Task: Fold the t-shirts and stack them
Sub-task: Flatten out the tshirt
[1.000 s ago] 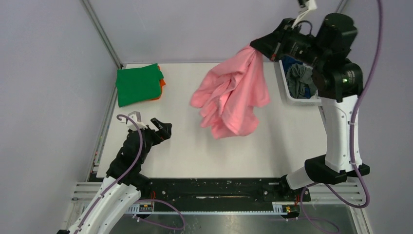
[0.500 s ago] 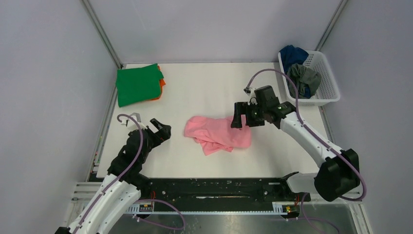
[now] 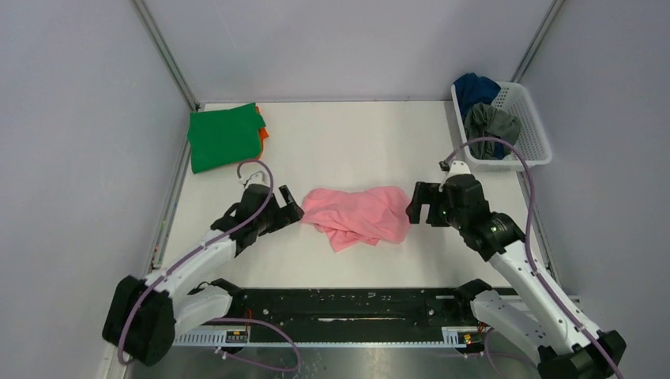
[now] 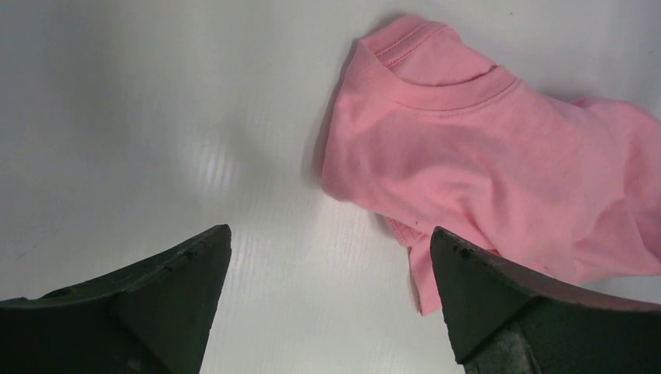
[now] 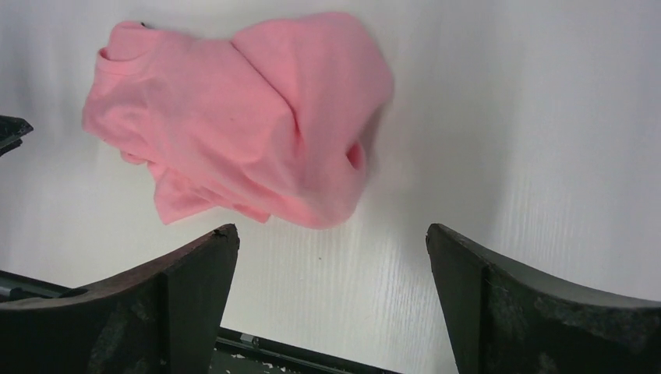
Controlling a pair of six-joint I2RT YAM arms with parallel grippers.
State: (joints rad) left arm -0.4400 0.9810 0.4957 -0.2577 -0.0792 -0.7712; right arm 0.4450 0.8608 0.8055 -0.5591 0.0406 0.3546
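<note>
One pink t-shirt [image 3: 359,215]: soft crumpled heap | left gripper [image 3: 291,212], right gripper [image 3: 417,204]: spread wide, empty

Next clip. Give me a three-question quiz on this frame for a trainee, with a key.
1. True or false: the right gripper is shut on the pink t-shirt.
2. Fill in: the green t-shirt lies on an ____ one.
3. Where is the grey t-shirt? A in the white basket; B on the green t-shirt; C under the pink t-shirt.
Key: 1 false, it is open, holding nothing; 2 orange t-shirt; 3 A.
</note>
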